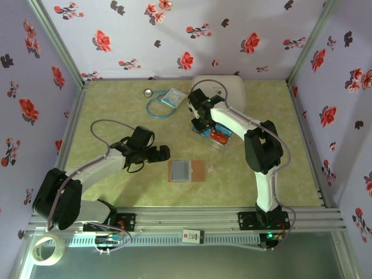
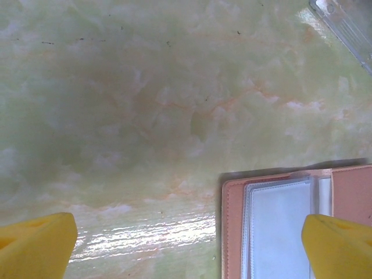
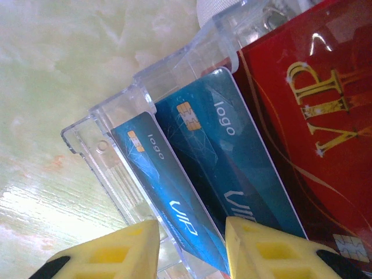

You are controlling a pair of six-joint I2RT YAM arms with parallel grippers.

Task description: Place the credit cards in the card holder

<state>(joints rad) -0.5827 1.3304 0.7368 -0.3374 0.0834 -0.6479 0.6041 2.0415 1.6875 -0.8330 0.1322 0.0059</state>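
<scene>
Between the narrowed yellow fingers of the right gripper stands the nearest blue credit card. It is on edge, long axis running away from the fingers, chip end farthest. Contact cannot be confirmed. Print reads "logo" and "VIP". Just beyond, a second blue credit card reads the same, and a red credit card reads "VIP" in gold. All sit in a clear slotted rack. The left gripper hangs spread wide and empty, with the card holder open beneath one finger.

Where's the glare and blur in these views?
Left wrist: glare streak on the glossy green marbled tabletop, yellow left fingers out of focus. Right wrist: tabletop washed out lower left, specular highlight on the shiny red VIP card. Top external: evenly lit.
</scene>
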